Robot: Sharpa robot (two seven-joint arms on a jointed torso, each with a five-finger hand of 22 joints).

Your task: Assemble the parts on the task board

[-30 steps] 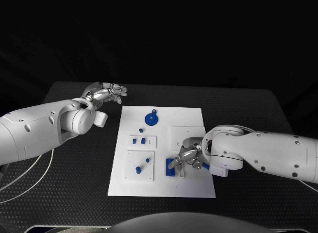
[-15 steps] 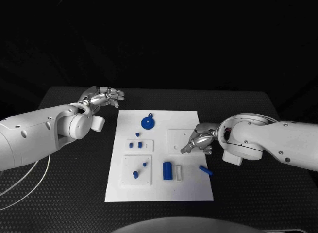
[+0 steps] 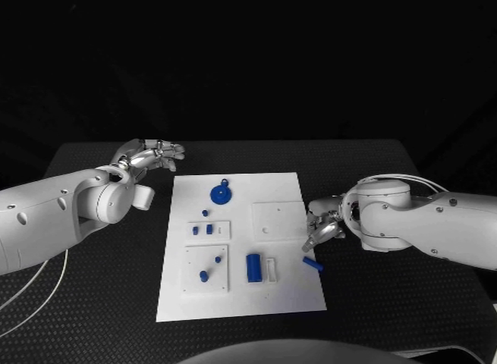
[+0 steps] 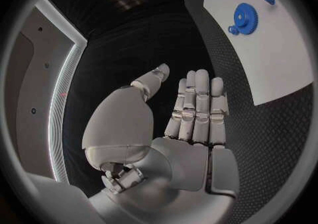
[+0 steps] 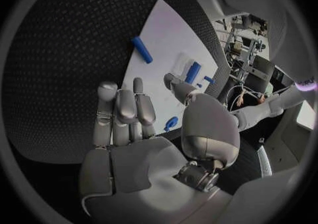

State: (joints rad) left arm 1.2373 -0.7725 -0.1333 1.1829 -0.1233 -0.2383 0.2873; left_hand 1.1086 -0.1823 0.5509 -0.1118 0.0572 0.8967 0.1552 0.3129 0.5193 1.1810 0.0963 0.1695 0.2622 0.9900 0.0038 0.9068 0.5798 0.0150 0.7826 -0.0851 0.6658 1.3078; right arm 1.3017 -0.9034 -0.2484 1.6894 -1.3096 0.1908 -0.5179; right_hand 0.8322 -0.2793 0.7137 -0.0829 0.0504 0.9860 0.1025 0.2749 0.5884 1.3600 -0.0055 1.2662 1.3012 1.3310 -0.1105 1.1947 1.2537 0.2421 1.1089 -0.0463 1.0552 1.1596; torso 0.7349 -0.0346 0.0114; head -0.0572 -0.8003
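Board white, flat on black desk, between the two hands. Nearest on it, blue bar flat beside its empty slot, a loose blue peg at the board's right edge, just below the right hand. That hand empty, fingers loosely apart, hovering at the board's right edge. Farther off, blue gear on the board's far part. Left hand beyond the far left corner, over the desk, fingers apart, holding nothing.
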